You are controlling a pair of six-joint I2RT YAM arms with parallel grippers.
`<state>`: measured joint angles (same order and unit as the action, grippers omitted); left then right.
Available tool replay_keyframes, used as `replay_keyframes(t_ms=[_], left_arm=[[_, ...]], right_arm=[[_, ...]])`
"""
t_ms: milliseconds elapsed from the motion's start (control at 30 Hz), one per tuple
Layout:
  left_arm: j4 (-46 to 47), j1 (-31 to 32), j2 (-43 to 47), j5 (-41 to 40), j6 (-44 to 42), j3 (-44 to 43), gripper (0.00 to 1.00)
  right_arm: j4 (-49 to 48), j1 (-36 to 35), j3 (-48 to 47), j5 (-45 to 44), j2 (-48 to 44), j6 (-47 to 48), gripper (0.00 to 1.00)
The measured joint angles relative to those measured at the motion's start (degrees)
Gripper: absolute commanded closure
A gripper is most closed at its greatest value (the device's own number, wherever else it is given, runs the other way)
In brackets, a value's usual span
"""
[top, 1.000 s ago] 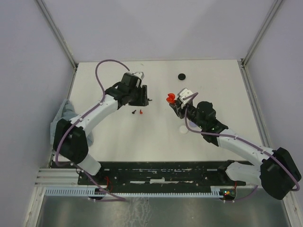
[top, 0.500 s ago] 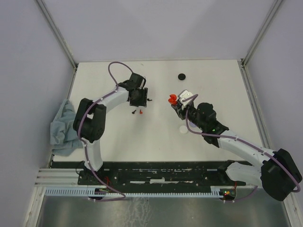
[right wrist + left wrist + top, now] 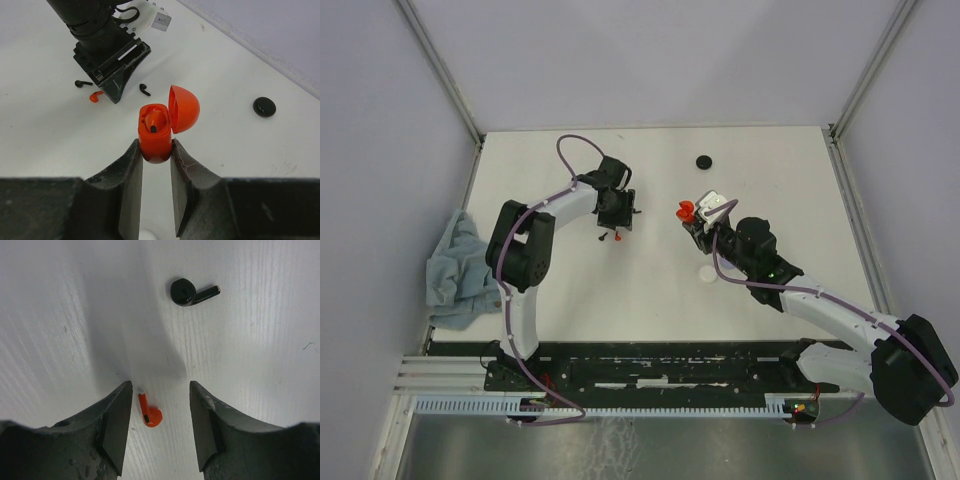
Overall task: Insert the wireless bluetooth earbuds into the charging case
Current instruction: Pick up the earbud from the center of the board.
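Observation:
A red earbud (image 3: 150, 412) lies on the white table between the fingers of my open left gripper (image 3: 160, 386), nearer the left finger, touching neither. It also shows in the top view (image 3: 617, 238) just in front of the left gripper (image 3: 618, 214). A black earbud (image 3: 190, 291) lies beyond it. My right gripper (image 3: 156, 150) is shut on the red charging case (image 3: 156, 132), held upright with its lid (image 3: 183, 107) open and one red earbud (image 3: 155, 120) seated inside. The case shows in the top view (image 3: 686, 210) too.
A second black earbud (image 3: 145, 90) lies left of the red one. A black round case (image 3: 703, 161) sits at the back of the table, a white round case (image 3: 708, 274) in front of the right gripper. A grey-blue cloth (image 3: 455, 270) hangs at the table's left edge.
The left arm has folded in and up, its elbow swinging right, while its gripper stayed over the earbuds and settled around the red one. The right gripper holds the case almost still.

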<state>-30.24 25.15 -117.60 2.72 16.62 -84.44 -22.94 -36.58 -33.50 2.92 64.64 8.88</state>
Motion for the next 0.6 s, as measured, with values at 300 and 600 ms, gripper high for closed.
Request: replay_keyframes(t_ms=[300,600], left_arm=[[-0.9,0.15,-0.13,3.5,-0.02,0.0,0.47],[-1.38,1.33,-0.11,6.08,-1.9,0.22,0.47]], right_arm=[[0.02,0.02,0.0,0.0,0.0,0.0,0.96],[0.02,0.26,0.0,-0.02,0.0,0.0,0.96]])
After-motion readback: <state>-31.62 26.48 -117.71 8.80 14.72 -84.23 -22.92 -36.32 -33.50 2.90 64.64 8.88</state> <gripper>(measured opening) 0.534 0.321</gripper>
